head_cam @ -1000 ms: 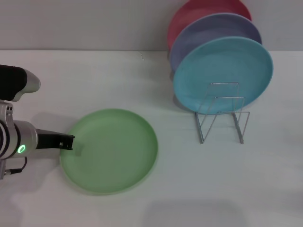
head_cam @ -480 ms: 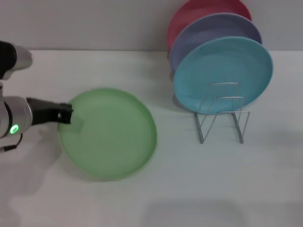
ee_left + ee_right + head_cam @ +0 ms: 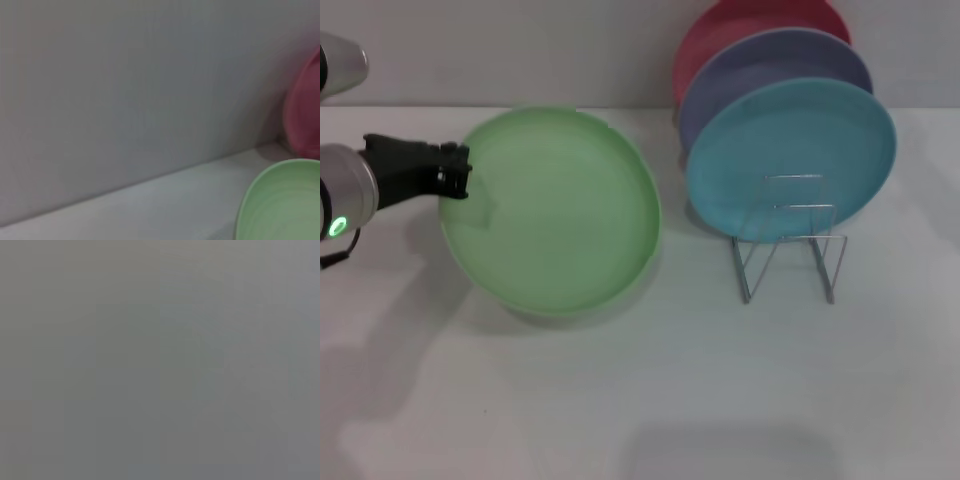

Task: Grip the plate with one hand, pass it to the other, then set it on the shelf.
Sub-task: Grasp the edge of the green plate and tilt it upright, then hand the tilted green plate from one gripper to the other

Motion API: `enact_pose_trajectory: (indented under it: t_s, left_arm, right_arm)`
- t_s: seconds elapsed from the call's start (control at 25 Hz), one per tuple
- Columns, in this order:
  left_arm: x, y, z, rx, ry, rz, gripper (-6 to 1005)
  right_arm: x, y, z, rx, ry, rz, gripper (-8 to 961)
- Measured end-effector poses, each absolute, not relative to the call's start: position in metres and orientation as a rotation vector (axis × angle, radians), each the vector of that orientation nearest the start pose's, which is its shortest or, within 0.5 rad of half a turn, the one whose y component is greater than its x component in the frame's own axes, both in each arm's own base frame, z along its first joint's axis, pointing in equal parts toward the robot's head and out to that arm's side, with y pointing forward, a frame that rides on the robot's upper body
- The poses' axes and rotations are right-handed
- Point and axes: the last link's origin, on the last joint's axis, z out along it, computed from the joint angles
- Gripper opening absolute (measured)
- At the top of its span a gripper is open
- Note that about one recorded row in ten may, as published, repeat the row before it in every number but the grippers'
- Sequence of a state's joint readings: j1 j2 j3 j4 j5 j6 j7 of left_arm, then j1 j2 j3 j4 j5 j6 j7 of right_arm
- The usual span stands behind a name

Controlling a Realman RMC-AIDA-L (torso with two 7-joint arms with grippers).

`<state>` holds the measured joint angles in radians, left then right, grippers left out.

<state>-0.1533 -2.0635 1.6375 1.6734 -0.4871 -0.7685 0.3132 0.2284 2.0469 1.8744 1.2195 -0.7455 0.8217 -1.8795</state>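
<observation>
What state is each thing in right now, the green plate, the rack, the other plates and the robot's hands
green plate: lifted off the table, tilted, held at its left rim
left hand: shut on the green plate
wire rack: upright, front slots free
blue plate, lavender plate, red plate: standing on edge
right hand: not in view

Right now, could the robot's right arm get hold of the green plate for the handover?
Probably, but not yet. The right arm is out of every view. The left gripper holds the green plate by its left rim, lifted off the table, so the plate's right edge is free; only the rack and the other plates stand nearby.
</observation>
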Motion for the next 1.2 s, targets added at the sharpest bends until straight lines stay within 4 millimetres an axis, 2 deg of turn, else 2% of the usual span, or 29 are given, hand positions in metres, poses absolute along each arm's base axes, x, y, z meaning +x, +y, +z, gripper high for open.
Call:
enact_pose_trajectory:
  t_s: [0.08,0.12,0.16,0.2,0.24,0.28,0.32,0.36,0.4,0.44,0.48,0.52,0.56,0.6,0.64,0.72,1.0,1.2]
  left_arm:
    - [-0.191,0.351,0.034,-2.054,-0.775,-0.166,35]
    - [-0.19,0.352,0.034,-2.051,-0.764,-0.172,36]
    - [-0.19,0.352,0.034,-2.051,-0.764,-0.172,37]
    - [-0.19,0.352,0.034,-2.051,-0.756,-0.172,38]
    - [-0.19,0.352,0.034,-2.051,-0.756,-0.172,39]
    - [-0.19,0.352,0.034,-2.052,-0.752,-0.173,40]
    - [-0.188,0.352,0.034,-2.052,-0.748,-0.177,41]
    - [-0.188,0.352,0.034,-2.052,-0.748,-0.177,42]
    - [-0.187,0.352,0.033,-2.054,-0.746,-0.18,43]
    - [-0.187,0.352,0.033,-2.054,-0.746,-0.18,44]
    - [-0.187,0.352,0.033,-2.055,-0.743,-0.182,45]
    - [-0.185,0.353,0.032,-2.058,-0.737,-0.187,46]
    - [-0.185,0.353,0.032,-2.058,-0.737,-0.187,47]
    - [-0.184,0.353,0.032,-2.059,-0.735,-0.189,48]
    - [-0.183,0.354,0.032,-2.06,-0.732,-0.19,49]
    - [-0.182,0.355,0.031,-2.063,-0.727,-0.193,52]
    - [-0.181,0.355,0.031,-2.064,-0.726,-0.195,59]
    - [-0.179,0.355,0.03,-2.067,-0.726,-0.198,64]
  right_arm:
    - [0.15,0.4,0.136,-1.814,0.485,1.08,829]
    - [0.118,0.417,0.147,-1.806,0.487,1.018,829]
    - [0.118,0.417,0.147,-1.806,0.487,1.018,829]
    - [0.092,0.432,0.155,-1.812,0.491,1.001,829]
    - [0.092,0.432,0.155,-1.812,0.491,1.001,828]
    - [0.074,0.441,0.153,-1.849,0.493,0.984,828]
    - [0.043,0.453,0.139,-1.975,0.507,0.916,828]
    - [0.043,0.453,0.139,-1.975,0.507,0.916,828]
    - [0.03,0.459,0.113,-2.129,0.57,0.785,827]
    - [0.03,0.459,0.113,-2.129,0.57,0.785,827]
    - [0.028,0.46,0.099,-2.206,0.605,0.713,827]
    - [0.028,0.459,0.071,-2.352,0.661,0.543,827]
    - [0.028,0.459,0.071,-2.352,0.661,0.543,827]
    - [0.032,0.456,0.048,-2.45,0.693,0.374,827]
    - [0.032,0.456,0.048,-2.45,0.693,0.374,826]
    - [0.042,0.451,0.024,-2.512,0.706,0.143,826]
    - [0.052,0.443,0.005,-2.55,0.705,-0.05,827]
    - [0.062,0.443,-0.006,-2.556,0.705,-0.119,827]
